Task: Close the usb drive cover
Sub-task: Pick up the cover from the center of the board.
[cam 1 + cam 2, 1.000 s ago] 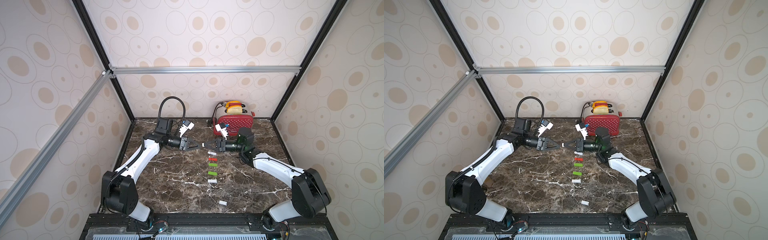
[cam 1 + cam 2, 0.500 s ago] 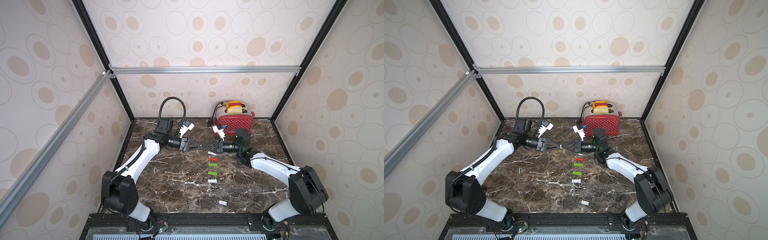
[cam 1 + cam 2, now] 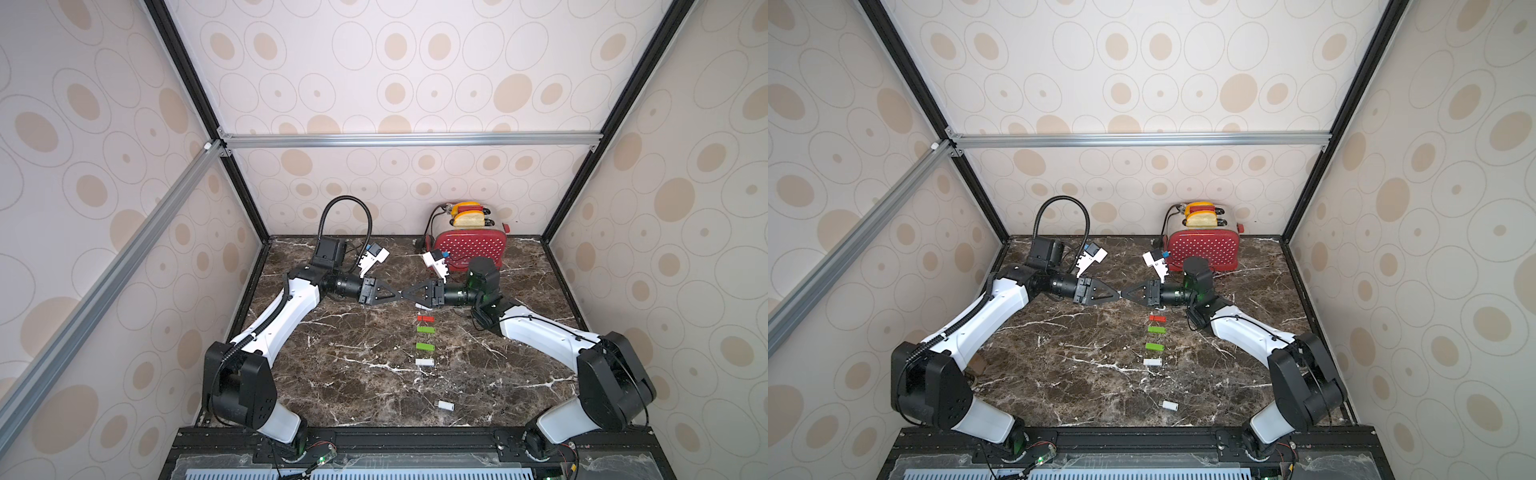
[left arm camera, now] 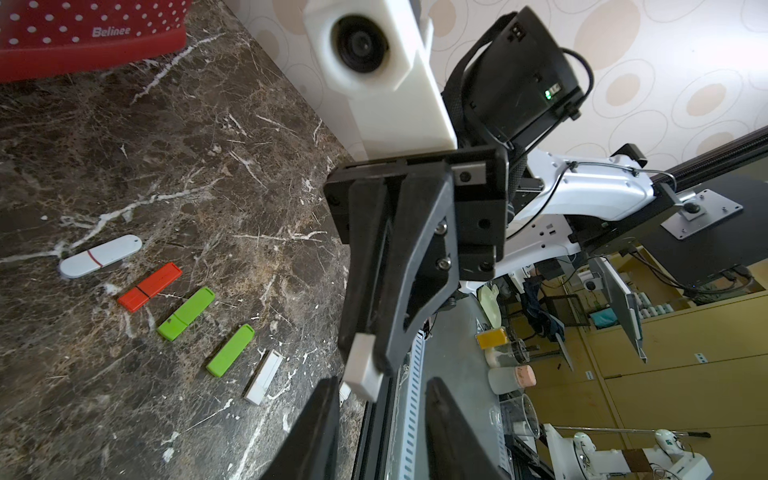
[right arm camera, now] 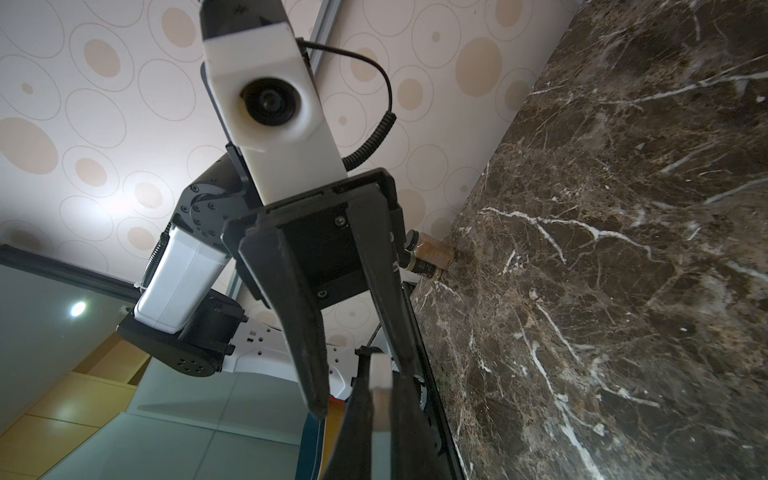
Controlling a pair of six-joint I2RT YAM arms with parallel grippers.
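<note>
We see the right tool pinching a white usb drive above the counter, toward twelve o'clock of its middle. The left tool, at its nine o'clock, faces it tip to tip, jaws spread.

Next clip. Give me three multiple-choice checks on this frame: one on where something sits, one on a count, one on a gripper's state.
1. Where is the toaster?
A. at the table's back edge, by the wall
B. at the front edge
C. among the drives

2. How many green drives lie on the table?
A. one
B. two
C. four

3. The right gripper is:
A. open, empty
B. shut on a white piece
C. shut on a red drive

1A: it stands against the back wall in both top views.
2B: two show in both top views.
3B: the left wrist view shows the piece pinched at its tip.
</note>
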